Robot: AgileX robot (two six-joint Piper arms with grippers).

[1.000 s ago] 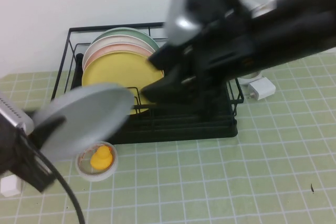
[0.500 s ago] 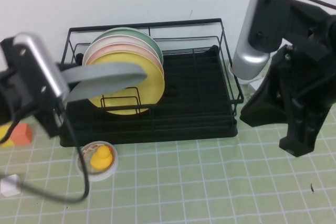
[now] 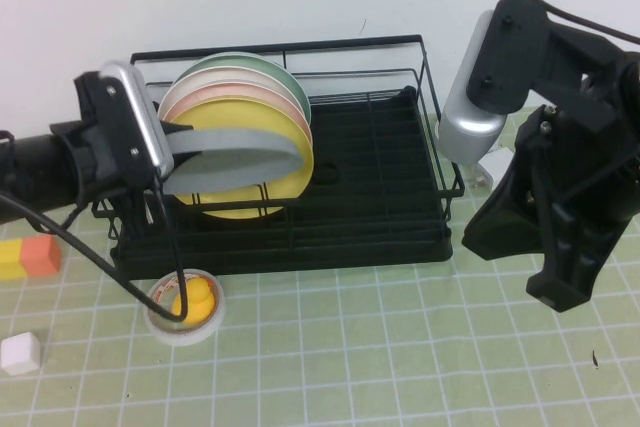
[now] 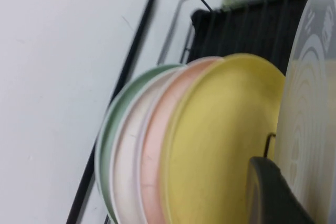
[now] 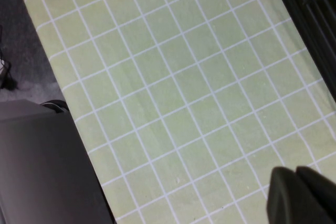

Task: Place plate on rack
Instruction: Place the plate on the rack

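Observation:
The light-grey plate is seen nearly edge-on, held over the left part of the black wire rack, just in front of the yellow plate. My left gripper is shut on the grey plate's left rim. In the left wrist view the grey plate stands beside the yellow plate, with one dark finger against it. My right gripper hangs over the mat to the right of the rack. In the right wrist view it is shut and empty.
Green, cream and pink plates stand in the rack behind the yellow one. A clear bowl with a yellow duck sits before the rack. An orange-yellow block and a white cube lie at the left.
My left arm has swung the grey plate down and rightward from beside the rack to just in front of the yellow plate. My right arm pulled back from the middle to the right.

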